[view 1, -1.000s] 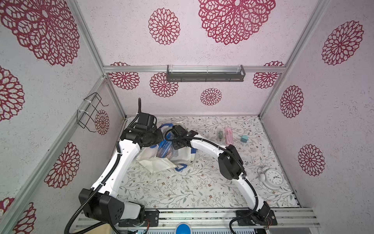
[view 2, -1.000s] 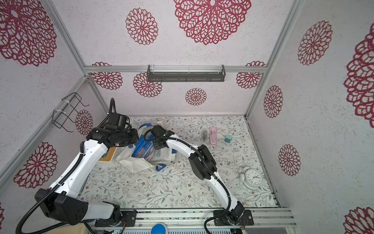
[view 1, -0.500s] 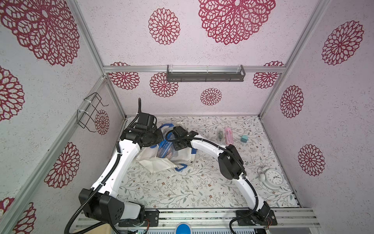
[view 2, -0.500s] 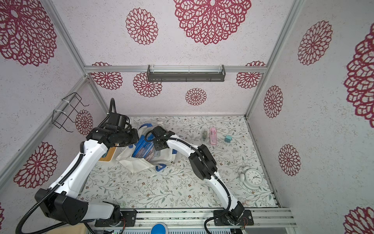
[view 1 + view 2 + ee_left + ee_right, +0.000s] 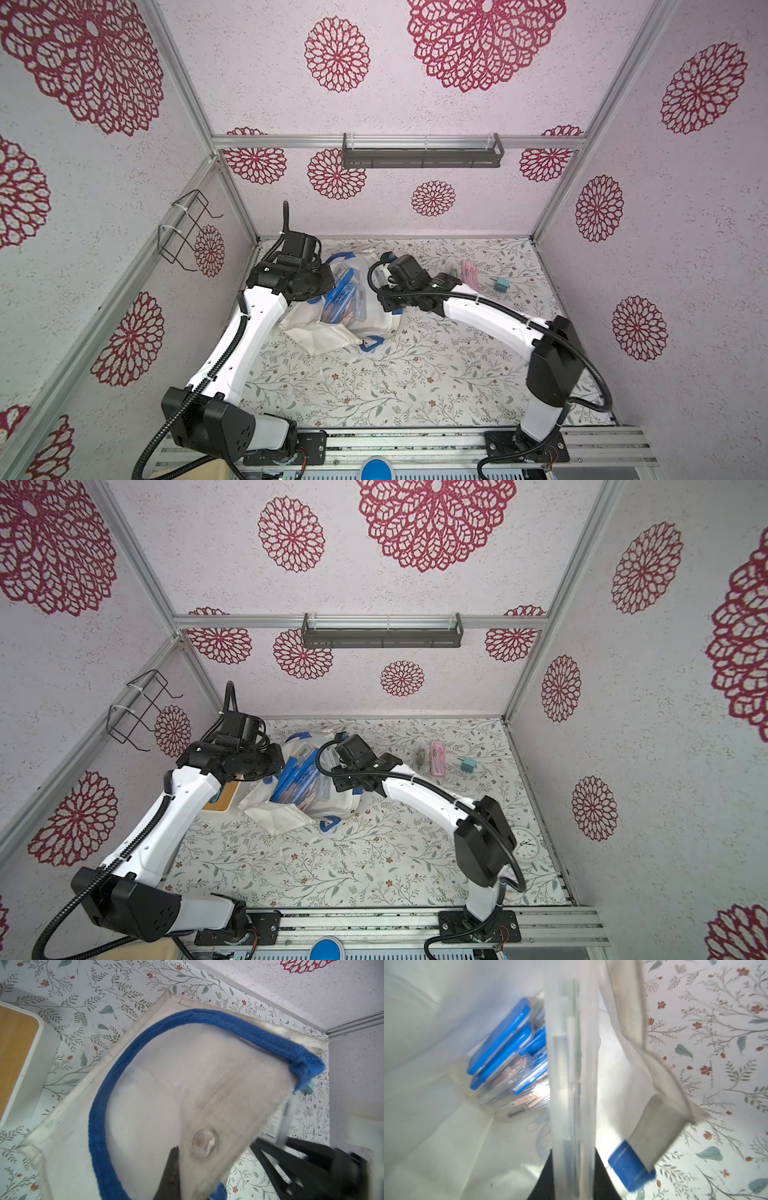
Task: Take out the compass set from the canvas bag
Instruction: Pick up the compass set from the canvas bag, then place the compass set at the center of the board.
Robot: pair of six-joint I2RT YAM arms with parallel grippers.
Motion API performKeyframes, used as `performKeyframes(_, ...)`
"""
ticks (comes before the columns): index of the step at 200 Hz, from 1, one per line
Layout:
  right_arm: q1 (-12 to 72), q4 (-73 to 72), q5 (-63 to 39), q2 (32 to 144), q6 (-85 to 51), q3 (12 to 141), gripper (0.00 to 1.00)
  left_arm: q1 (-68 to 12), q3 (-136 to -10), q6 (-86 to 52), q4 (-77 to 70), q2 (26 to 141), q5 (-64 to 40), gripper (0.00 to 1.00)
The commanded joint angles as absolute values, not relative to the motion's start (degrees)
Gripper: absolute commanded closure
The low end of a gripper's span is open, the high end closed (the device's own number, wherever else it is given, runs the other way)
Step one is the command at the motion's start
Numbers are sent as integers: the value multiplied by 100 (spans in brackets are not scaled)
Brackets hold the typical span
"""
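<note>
The off-white canvas bag (image 5: 332,336) with blue handles lies at the back left of the table, its mouth held open. My left gripper (image 5: 187,1167) is shut on the bag's rim fabric (image 5: 207,1105) beside a snap button, under the blue handle (image 5: 207,1018). My right gripper (image 5: 573,1169) is lifting out of the bag's mouth. It is shut on a compass set (image 5: 571,1084) in a slim clear plastic case, seen edge-on, with a black finger on each side. Deeper in the bag lie several blue and clear cases (image 5: 500,1043), which show in both top views (image 5: 340,291) (image 5: 297,775).
A pink case (image 5: 469,270), a clear case (image 5: 451,270) and a small teal block (image 5: 502,284) lie at the back right. A white clock (image 5: 524,848) sits near the right wall. A wood-topped white box (image 5: 222,796) stands left of the bag, under my left arm.
My right gripper's jaws have come together on the clear case and are lifting it out of the bag. My right arm has risen; my left arm and the bag have hardly moved.
</note>
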State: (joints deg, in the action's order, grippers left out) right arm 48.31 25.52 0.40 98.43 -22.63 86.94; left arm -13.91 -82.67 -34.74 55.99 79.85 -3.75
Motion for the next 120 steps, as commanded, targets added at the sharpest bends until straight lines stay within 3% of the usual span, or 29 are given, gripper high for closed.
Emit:
performKeyframes(1,4717,2573,324,9099,-2352,8267,80,-1351,-8413,-3531,5543,7953,-352,100)
performKeyframes(64,3378,2661,230,7812,-2565,7224,80,-1349,-8409,-3516,5503,7962,-403,100)
performKeyframes(120,2261,2074,-1448,9531,-2970,7662,80,-1349,-8445,-3484,5454,8007,-443,100)
